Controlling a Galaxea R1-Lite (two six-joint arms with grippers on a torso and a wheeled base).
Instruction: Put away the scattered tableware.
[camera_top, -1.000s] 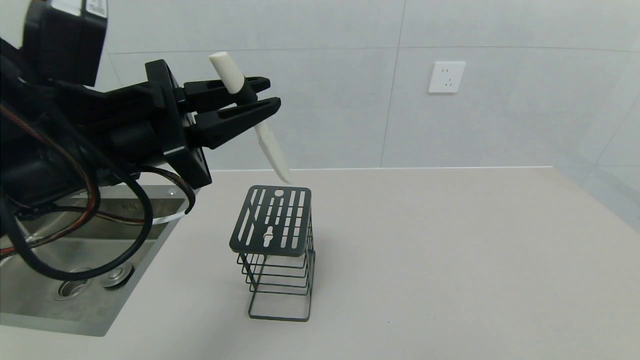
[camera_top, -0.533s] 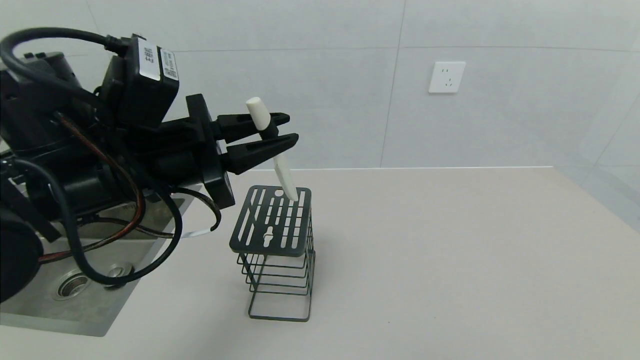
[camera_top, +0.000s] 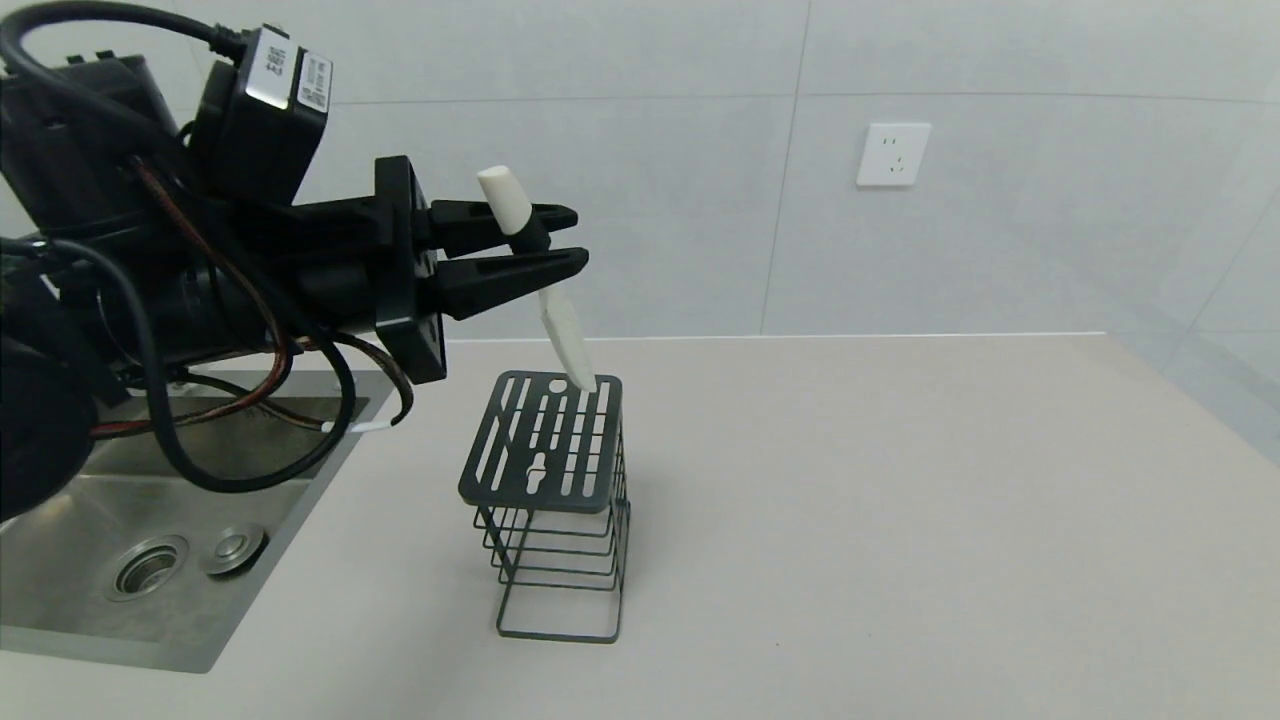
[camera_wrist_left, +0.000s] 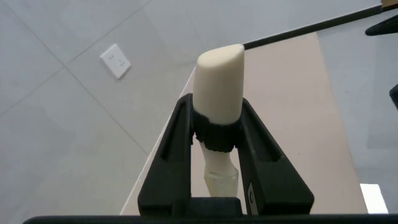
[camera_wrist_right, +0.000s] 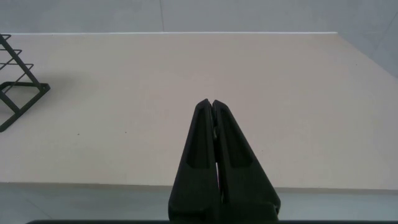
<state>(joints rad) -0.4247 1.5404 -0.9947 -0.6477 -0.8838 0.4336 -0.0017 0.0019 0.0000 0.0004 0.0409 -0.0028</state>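
Black arm (camera_top: 230, 290), looped cables (camera_top: 130, 10), seemingly 2 white labels (camera_top: 265, 65).

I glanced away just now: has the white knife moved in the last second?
Yes. The white knife has come down: its tip hung above the rack a second ago and now reaches the rack's slotted top.

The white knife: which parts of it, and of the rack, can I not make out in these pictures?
- Head view: the knife tip meets the rack top; whether it is inside a slot cannot be told.
- Left wrist view: the left gripper hides most of the blade.
- Right wrist view: the picture's edge cuts off most of the rack.
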